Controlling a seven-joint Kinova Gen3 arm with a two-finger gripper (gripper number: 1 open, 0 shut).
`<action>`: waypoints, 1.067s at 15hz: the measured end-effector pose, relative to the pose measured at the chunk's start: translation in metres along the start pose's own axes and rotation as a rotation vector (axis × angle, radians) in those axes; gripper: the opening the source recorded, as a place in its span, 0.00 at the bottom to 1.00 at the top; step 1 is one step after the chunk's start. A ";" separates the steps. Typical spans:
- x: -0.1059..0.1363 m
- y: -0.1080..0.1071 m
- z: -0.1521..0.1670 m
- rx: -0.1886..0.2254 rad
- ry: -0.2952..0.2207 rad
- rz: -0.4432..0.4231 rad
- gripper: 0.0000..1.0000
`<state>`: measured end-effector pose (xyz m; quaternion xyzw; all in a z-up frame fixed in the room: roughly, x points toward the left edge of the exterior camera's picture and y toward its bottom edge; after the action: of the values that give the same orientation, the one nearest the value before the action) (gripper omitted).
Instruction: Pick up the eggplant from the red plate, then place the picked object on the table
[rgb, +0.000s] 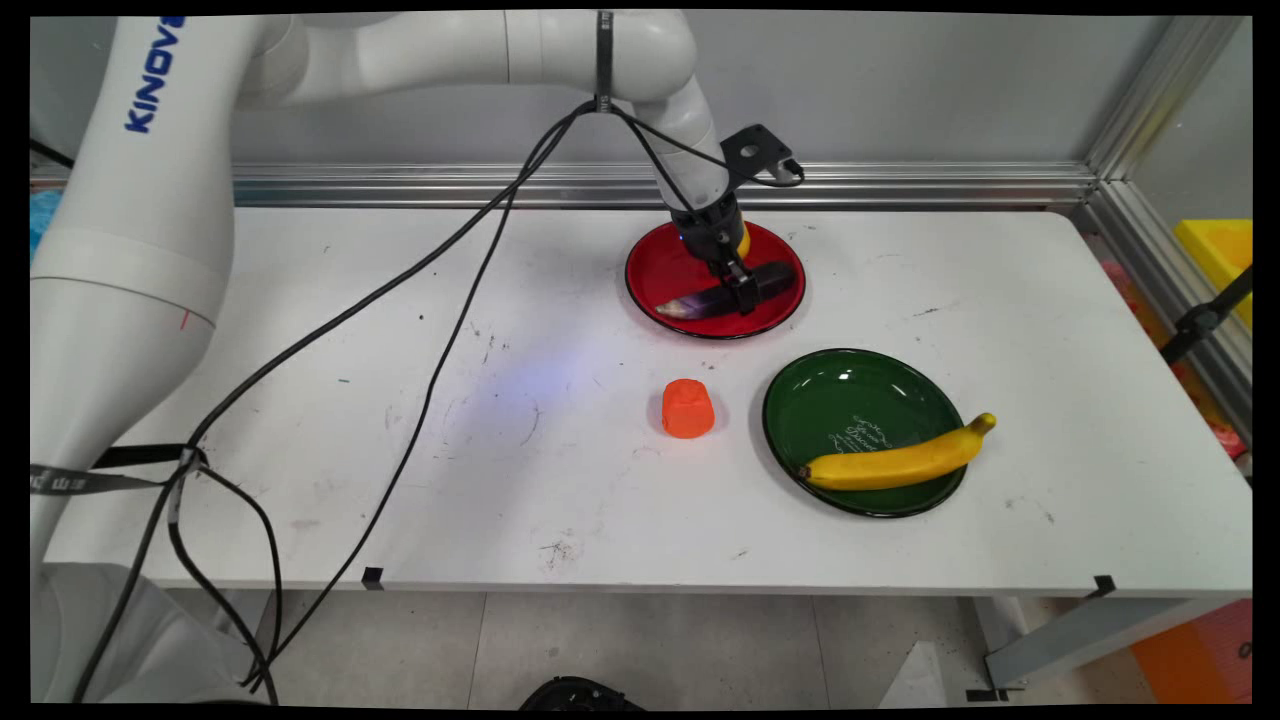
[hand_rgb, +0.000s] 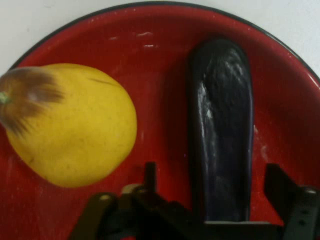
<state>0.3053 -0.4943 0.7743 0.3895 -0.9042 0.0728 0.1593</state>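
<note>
The end effector (rgb: 742, 290) is being held low over the red plate (rgb: 660, 275), its fingers standing apart on either side of the eggplant (rgb: 775, 278) without visibly pressing it. The eggplant is lying flat on the red plate, and in the hand view its dark body (hand_rgb: 220, 125) is being seen running up between the two fingers (hand_rgb: 287, 192). A yellow pear-shaped fruit (hand_rgb: 70, 125) with a brown stem end is lying on the same plate just beside the eggplant, apart from it; in the main view it is mostly being hidden behind the wrist. Toward the near edge of the surface (rgb: 400, 480) from the red plate, an orange block (rgb: 688, 408) is standing alone. Near the red plate, on its near right, a green plate (rgb: 850, 400) is being occupied by a banana (rgb: 900, 460), which is lying across the rim farthest from the red plate, its tip overhanging. Black cables (rgb: 440, 330) are hanging from the arm, left of the red plate
</note>
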 end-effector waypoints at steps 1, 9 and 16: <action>0.001 0.000 0.002 0.000 -0.002 0.000 0.00; 0.000 0.002 -0.006 0.020 0.008 0.016 0.00; -0.015 0.011 -0.070 0.040 0.054 0.115 0.00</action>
<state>0.3233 -0.4587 0.8345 0.3381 -0.9188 0.1104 0.1715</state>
